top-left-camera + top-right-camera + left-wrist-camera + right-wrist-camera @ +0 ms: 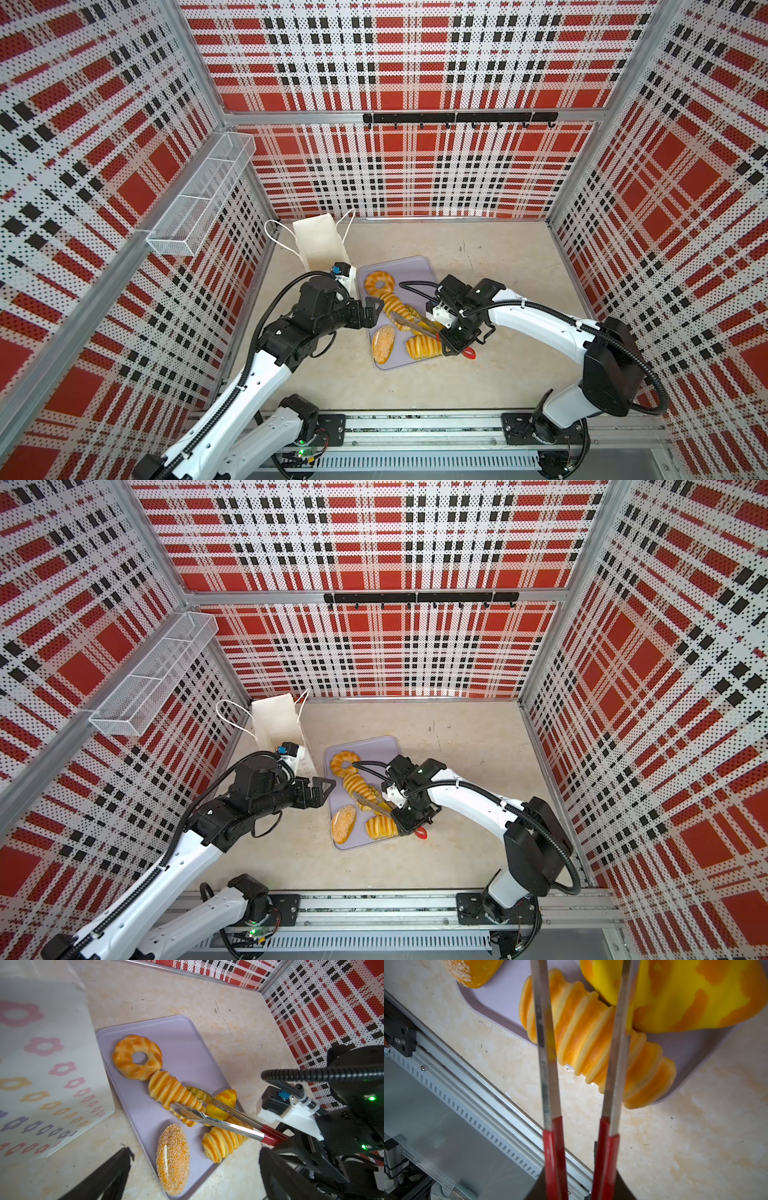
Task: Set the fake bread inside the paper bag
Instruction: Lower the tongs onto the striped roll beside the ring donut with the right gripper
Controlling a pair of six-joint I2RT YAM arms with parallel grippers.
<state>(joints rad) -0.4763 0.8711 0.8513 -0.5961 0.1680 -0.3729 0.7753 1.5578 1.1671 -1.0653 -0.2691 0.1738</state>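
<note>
- Checking containers: tray [417, 269] carries at least five breads: ring [380, 283], long loaf [394, 306], seeded oval [383, 343], short loaf [422, 348], yellow bun [225, 1097].
- Bag [320, 241] stands upright at the back left, just beside the tray's far left corner, cord handles splayed outwards. From here I cannot tell what is inside it.
- Basket [199, 199] hangs high on the left wall, well apart from the bag.
- Right gripper [451, 345] is pinching the red handles of the tongs [415, 324]. The tong arms stand apart, with their tips at the long loaf; I cannot tell whether they grip it.
- Left gripper [375, 311] is spread wide, holding nothing, at the tray's left edge.
- Edges: the short loaf lies on the tray's near right corner, one end over the rim. The ring touches the long loaf.
- Room: bare table [498, 257] to the right of the tray and behind it, up to the back wall with the hook rail [457, 117].
- Markings: flower-shaped rings in pink, orange and purple on the bag's narrow side.
</note>
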